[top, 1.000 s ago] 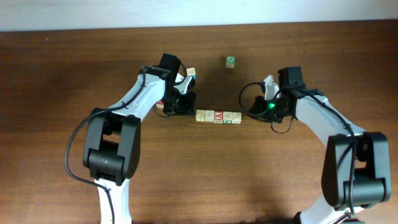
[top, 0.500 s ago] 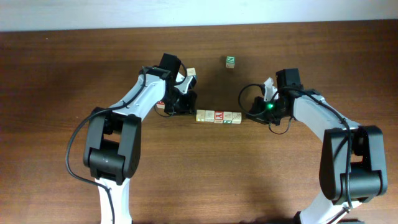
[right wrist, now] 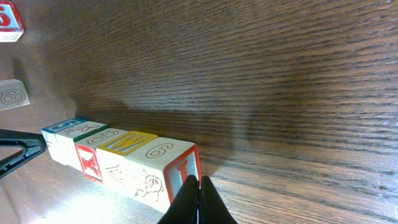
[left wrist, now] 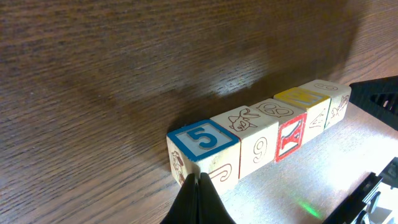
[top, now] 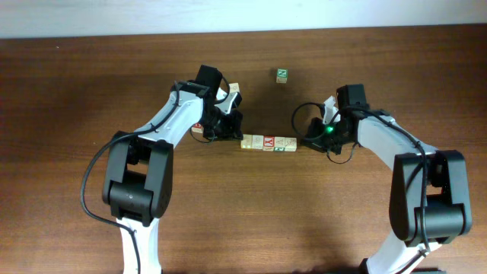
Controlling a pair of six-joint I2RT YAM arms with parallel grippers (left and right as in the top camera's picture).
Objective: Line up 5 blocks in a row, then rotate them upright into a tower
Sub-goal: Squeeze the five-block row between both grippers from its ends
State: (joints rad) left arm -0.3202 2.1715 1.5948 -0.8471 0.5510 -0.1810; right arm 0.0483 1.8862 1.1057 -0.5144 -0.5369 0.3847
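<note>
Several pale alphabet blocks (top: 268,142) lie in a tight row at the table's middle. In the left wrist view the near end block (left wrist: 202,143) has a blue 5 on top, followed by a cat-drawing block (left wrist: 249,127) and a red-framed face (left wrist: 290,135). My left gripper (left wrist: 198,178) is shut, its tips against that end block. My right gripper (right wrist: 198,182) is shut too, tips touching the red-framed face of the opposite end block (right wrist: 177,163). From overhead, the left gripper (top: 236,135) and right gripper (top: 306,141) flank the row.
A green-framed cube (top: 281,74) stands alone at the back. Two loose cubes sit by my left arm, one behind it (top: 233,91) and one at its left (top: 197,129). In the right wrist view they appear as a red-topped cube (right wrist: 9,22) and a pale cube (right wrist: 12,93).
My right gripper has lowered slightly at the row's right end. The left gripper and the row have barely shifted.
</note>
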